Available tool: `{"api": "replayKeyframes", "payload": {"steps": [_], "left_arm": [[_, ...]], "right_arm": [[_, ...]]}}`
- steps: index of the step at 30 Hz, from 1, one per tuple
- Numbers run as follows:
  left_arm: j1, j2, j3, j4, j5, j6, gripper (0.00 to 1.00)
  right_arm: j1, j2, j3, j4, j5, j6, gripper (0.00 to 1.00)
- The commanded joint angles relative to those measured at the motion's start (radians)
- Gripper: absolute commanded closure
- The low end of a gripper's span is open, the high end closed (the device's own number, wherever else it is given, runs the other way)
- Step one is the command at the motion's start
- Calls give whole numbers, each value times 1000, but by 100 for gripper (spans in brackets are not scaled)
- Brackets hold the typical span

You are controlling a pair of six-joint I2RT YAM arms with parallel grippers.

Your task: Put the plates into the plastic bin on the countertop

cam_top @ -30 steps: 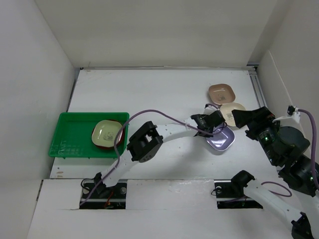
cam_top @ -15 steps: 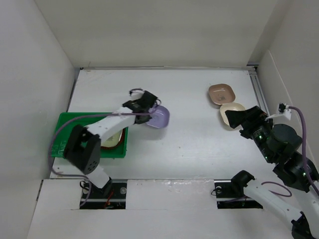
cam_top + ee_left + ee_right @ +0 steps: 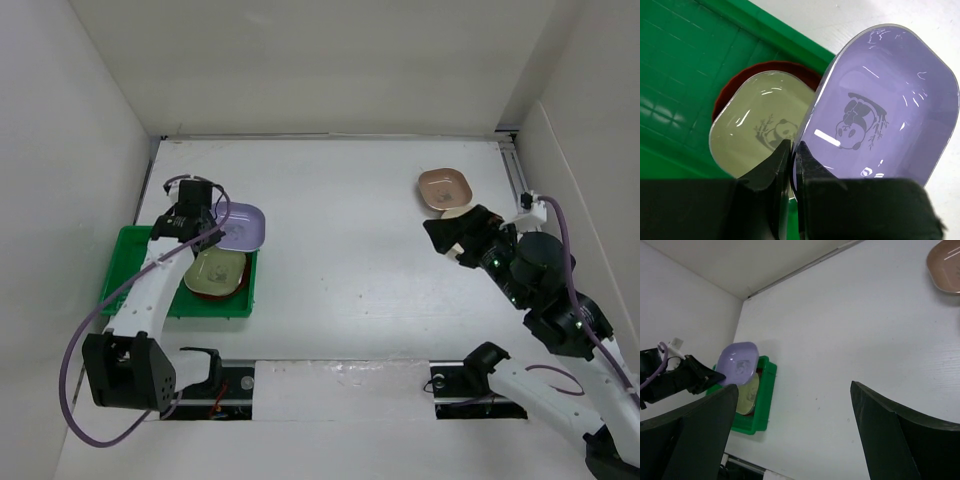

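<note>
Nearest me on the left of the table (image 3: 350,260) sits the green plastic bin (image 3: 135,265). In its right half lies a reddish-brown plate (image 3: 790,66), and the pale green plate (image 3: 757,130) rests on top of it, panda print facing up. Only the dark rim of the lower plate shows around the green one.

Just beyond that stack is my left claw (image 3: 791,155). Its two fingers are pinched tight on the left edge of the lavender plate (image 3: 880,105), one on each side of the rim. I hold that plate off the surface over the bin's far right corner. Its gripped edge overlaps the pale green plate below, while most of it hangs out past the bin's rim, above the white table. From the top view the lavender plate covers that corner of the bin.

Across on the right, well apart from the bin, hangs my right claw (image 3: 455,240). Its fingers are spread wide with nothing between them, and through the gap my wrist camera sees bare table and the bin far off. A pale sliver of the cream plate (image 3: 455,212) shows just past this claw; the rest is hidden under it.

Farthest back, the pinkish-tan plate (image 3: 444,187) lies flat on the table, touching or nearly touching the cream one.
</note>
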Motion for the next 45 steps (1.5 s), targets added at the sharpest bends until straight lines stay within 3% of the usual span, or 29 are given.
{"api": "replayKeyframes", "payload": {"steps": [1, 8, 11, 16, 18, 20, 23, 27, 34, 40, 45], "left_arm": [[-5, -38, 32, -31, -31, 93, 100], [4, -109, 75, -129, -113, 44, 100], [4, -133, 95, -184, -43, 1, 100], [4, -208, 70, -251, -99, -126, 100], [4, -184, 79, -326, -179, -195, 99], [4, -141, 58, -383, -158, -259, 100], [13, -162, -11, -383, -64, -357, 100], [13, -351, -158, -281, 14, -531, 100], [13, -511, -235, -300, -118, -865, 100], [13, -482, -315, -253, -152, -1051, 100], [13, -379, -300, -239, -178, -1117, 100]], "right_arm": [[-3, -17, -16, 97, -62, -30, 0], [-3, -35, -16, 118, -149, -60, 0], [-3, -44, -25, 129, -163, -69, 0], [-3, -56, -7, 129, -229, -78, 0], [-3, -67, -7, 129, -244, -78, 0], [-3, -92, -7, 129, -263, -78, 0], [-3, -116, -7, 138, -272, -78, 0], [19, -125, -17, 147, -272, -78, 0], [63, -125, -17, 147, -263, -87, 0], [63, -125, -17, 138, -263, -87, 0], [63, -125, -27, 138, -263, -87, 0]]}}
